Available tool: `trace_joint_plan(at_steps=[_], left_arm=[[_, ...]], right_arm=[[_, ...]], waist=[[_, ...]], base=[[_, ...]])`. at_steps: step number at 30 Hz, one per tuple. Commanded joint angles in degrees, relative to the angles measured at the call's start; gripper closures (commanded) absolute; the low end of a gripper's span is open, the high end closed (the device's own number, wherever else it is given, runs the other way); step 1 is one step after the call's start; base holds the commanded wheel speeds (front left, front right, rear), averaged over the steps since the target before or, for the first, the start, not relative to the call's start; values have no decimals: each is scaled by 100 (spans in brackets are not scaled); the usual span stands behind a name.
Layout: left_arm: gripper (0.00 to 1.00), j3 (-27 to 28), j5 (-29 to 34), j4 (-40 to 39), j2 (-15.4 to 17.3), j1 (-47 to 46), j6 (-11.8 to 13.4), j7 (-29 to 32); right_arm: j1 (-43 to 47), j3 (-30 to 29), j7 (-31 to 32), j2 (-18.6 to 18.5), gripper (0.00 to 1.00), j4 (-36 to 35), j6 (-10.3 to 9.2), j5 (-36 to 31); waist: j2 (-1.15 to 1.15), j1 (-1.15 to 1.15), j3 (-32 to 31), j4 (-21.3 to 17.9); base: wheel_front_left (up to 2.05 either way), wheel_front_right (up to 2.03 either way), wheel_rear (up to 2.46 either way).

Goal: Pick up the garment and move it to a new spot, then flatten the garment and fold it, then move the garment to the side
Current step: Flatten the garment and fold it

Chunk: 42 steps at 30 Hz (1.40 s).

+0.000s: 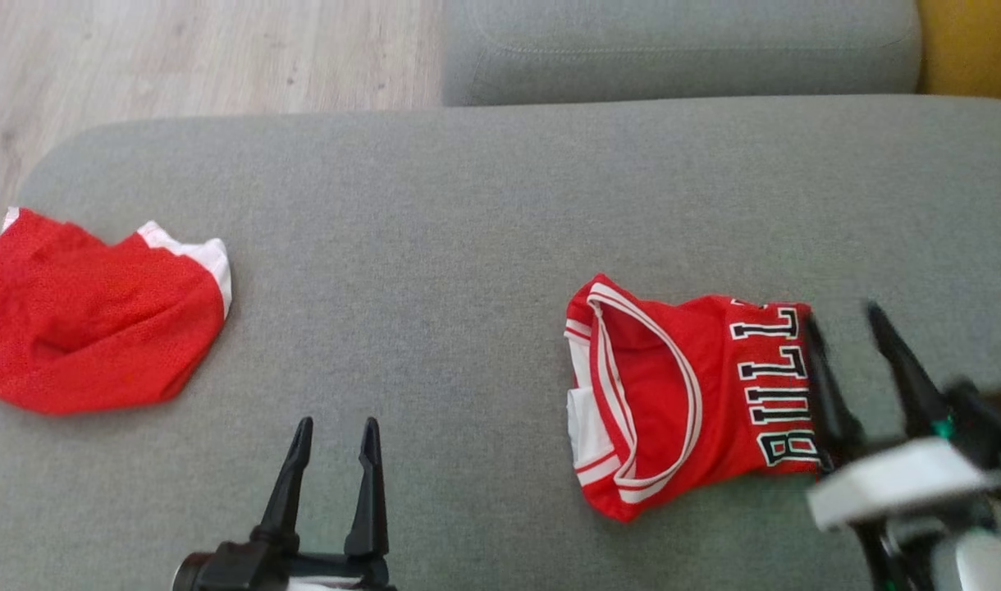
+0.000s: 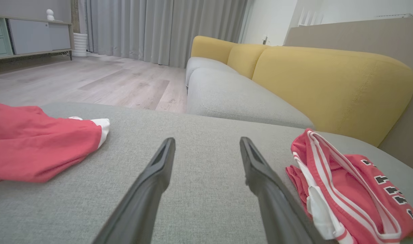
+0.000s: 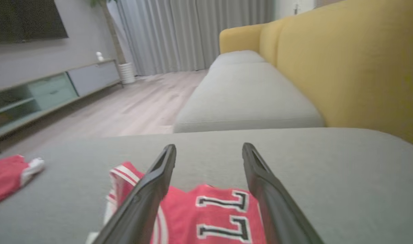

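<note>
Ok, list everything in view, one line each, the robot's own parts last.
near cushion: one, grey, under both garments
jersey: one, red, white trim, black letters, folded, right side of near cushion
second garment: one, red and white, crumpled, cushion's left end
far seats: two, grey, beyond near cushion
backrest cushions: three, yellow, behind the seats
floor: one, pale wood, beyond the cushion
curtains: one run, grey, far wall
sideboard: one, grey, far left
left hand: one, dark, open, between the garments
right hand: one, dark, open, at jersey's lettered edge
</note>
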Motion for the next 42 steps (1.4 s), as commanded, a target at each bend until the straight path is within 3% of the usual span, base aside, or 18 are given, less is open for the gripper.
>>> trace_joint_plan(at_steps=[1, 9, 10, 12, 20, 27, 42], left_arm=[[0, 209, 60, -224, -36, -88, 2, -47], [0, 285, 134, -280, -36, -15, -19, -47], [0, 287, 142, -287, -36, -17, -21, -47], [0, 285, 161, -305, -36, -42, -32, -47], [0, 196, 240, -308, -36, -286, -127, -47], [0, 89, 194, -244, -36, -451, -124, -47], [0, 20, 170, -195, -36, -453, -91, -47]], right_arm=[[40, -72, -349, -60, 0, -68, 42, -301], [518, -588, -1596, 70, 0, 934, 42, -1048], [474, -575, -1652, 83, 20, 1071, 42, -1068], [311, -484, -1709, 105, 98, 1343, 42, -1081], [-981, 123, -1617, 147, 100, 2884, 42, -1363], [-1712, 839, -1770, 150, 100, 4143, 42, -1178], [-2186, 2126, -1835, 151, 100, 4641, 42, -713]], waist=[[0, 0, -61, -30], [0, 0, -189, -88], [0, 0, -175, -94], [0, 0, -117, -94], [0, 0, 356, 29], [0, 0, 575, 325], [0, 0, 597, 580]], base=[[0, 0, 0], [0, 0, 0], [0, 0, 0], [0, 0, 0], [0, 0, 0], [0, 0, 0], [0, 0, 0]])
